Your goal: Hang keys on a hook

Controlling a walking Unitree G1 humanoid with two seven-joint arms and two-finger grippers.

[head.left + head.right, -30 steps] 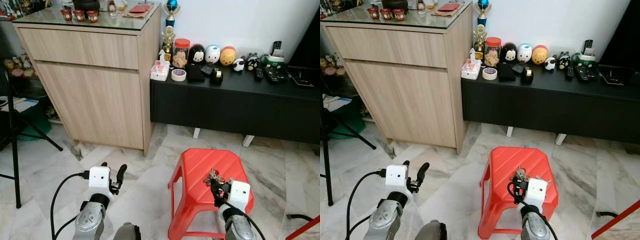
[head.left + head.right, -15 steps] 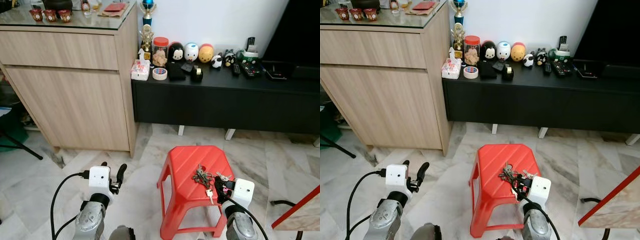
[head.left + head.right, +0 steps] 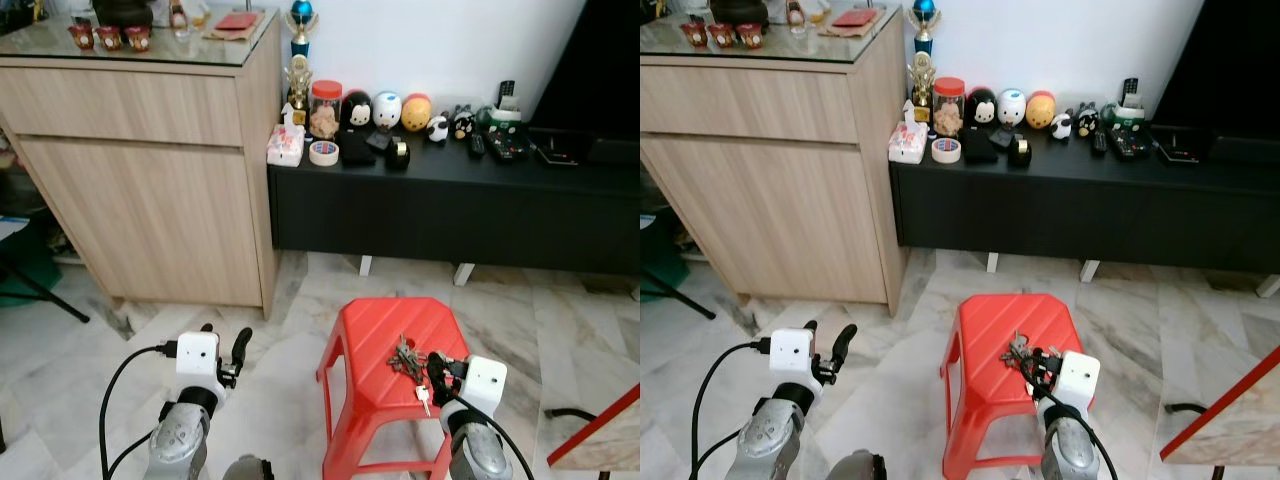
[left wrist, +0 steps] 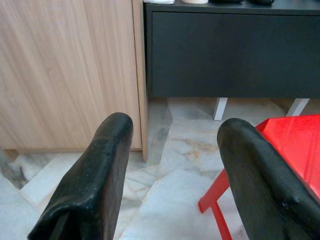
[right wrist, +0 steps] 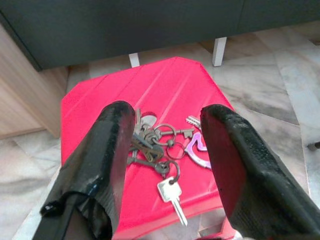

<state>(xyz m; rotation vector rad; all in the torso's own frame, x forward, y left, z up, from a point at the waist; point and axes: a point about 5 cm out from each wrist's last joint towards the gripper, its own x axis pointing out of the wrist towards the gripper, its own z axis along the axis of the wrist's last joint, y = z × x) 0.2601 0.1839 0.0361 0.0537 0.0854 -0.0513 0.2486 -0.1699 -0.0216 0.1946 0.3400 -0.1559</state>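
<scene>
— What's the room like, biggest things first?

— A tall wooden cabinet [image 3: 160,150] on the robot's left, and beside it a long low black console [image 3: 450,200] against the white wall, its top lined with small figurines, a jar and a roll of tape. On the marble floor [image 3: 120,330] in front stands a red plastic stool [image 3: 385,375].

— And the keys?

— The keys [image 5: 162,150] lie in a loose bunch on the stool's seat, several on rings with one silver key pointing toward the near edge. Nothing is lifting them.

— So which step is this?

— I'd judge it the pick-up, not yet made. The right gripper [image 5: 160,150] hovers just above the bunch with its two black fingers spread wide, one to either side of the keys, apart from them.

— The other arm?

— The left gripper [image 4: 175,165] is held low over the floor, left of the stool, its fingers also wide apart and holding nothing. It looks idle.

— What does the next move call for?

— Probably lowering the right gripper until the fingertips reach the seat, then closing on a ring or on the thick of the bunch. The keys are flat and loose, so a shallow pinch could slip off.

— And the hook?

— I can't make one out anywhere, so it would have to be found after the grab.
</scene>
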